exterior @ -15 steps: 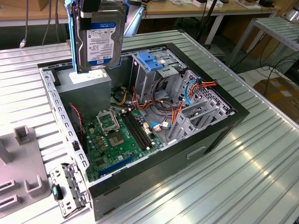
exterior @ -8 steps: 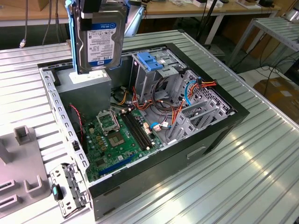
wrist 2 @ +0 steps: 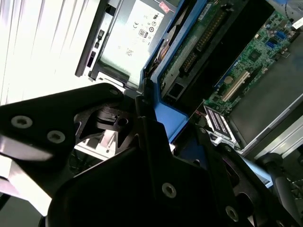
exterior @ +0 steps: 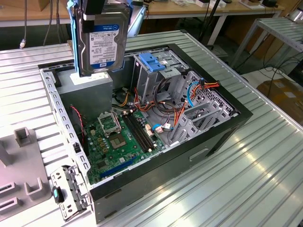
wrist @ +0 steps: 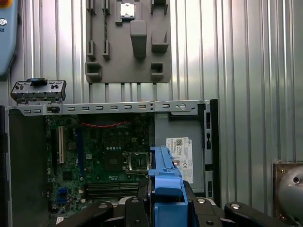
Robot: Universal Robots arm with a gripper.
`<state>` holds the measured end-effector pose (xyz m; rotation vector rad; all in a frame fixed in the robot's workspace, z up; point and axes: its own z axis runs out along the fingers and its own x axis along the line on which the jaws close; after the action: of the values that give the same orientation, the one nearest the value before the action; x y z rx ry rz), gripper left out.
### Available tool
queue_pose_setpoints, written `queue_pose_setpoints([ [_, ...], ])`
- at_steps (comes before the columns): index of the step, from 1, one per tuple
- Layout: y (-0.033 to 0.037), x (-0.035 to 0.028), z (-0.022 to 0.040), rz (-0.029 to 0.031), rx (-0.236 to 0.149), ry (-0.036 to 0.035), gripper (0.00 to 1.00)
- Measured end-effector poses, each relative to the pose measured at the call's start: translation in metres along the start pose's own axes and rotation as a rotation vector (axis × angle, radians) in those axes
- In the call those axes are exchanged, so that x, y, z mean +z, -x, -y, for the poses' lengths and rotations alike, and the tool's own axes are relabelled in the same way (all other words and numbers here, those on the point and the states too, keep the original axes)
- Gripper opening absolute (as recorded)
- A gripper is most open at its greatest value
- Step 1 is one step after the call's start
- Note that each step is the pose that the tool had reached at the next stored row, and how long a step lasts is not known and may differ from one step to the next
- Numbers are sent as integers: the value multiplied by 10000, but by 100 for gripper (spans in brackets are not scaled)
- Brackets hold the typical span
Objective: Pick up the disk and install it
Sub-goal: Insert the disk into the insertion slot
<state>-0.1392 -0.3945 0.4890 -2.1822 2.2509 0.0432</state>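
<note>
Fingers (wrist: 142, 203) are clamped on the disk (exterior: 102, 41), which is gripped at its top edge by the gripper (exterior: 100, 10). The disk is held upright in the air, label facing the exterior view, just above the grey power supply box (exterior: 87, 92) in a corner of the open computer case (exterior: 208, 142). Contained in the case: motherboard (exterior: 118, 142), drive cage (exterior: 154, 64) with blue latch, orange and blue cables (exterior: 194, 90). The case is set on a ribbed metal table (exterior: 255, 179); a grey fixture plate (exterior: 19, 175) is laid beside it.
</note>
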Motion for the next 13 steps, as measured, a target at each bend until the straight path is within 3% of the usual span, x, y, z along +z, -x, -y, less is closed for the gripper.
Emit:
queue_pose_setpoints([
  [13,-69,-1,2,0,0,0,37],
])
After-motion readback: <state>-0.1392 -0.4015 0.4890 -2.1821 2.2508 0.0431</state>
